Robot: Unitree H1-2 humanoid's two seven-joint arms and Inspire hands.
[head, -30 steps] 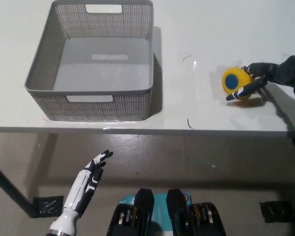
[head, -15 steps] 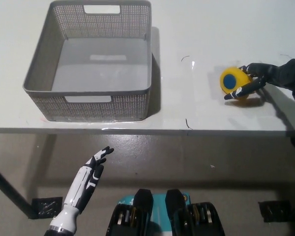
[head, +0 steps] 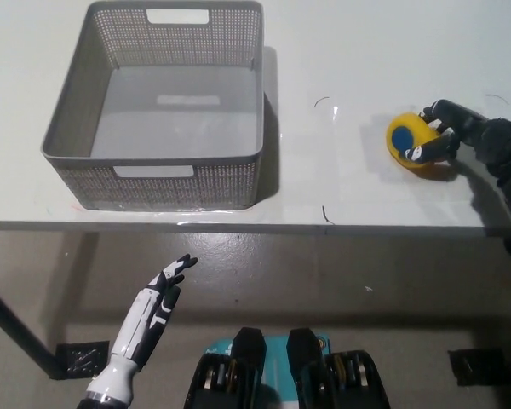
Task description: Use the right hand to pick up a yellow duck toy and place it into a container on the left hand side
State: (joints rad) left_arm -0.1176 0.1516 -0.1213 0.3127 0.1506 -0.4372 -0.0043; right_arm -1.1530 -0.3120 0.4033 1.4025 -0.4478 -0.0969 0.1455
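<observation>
Since the earlier frames the right hand (head: pixel 456 132) has drawn in tighter on the duck (head: pixel 411 141), and the toy has shifted slightly to the right on the table (head: pixel 341 51). Black fingers (head: pixel 432 151) now curl around the duck's right side, one over its far edge and one across its near edge, with the blue spot facing left, its lower right edge overlapped by the near finger's tip. They are pinching the duck, which still sits on the table at the right, well apart from the basket (head: pixel 153 175) standing at the far left. Below the table's near edge, the left hand (head: pixel 157 302) hangs at the lower left with fingers spread, holding nothing.
</observation>
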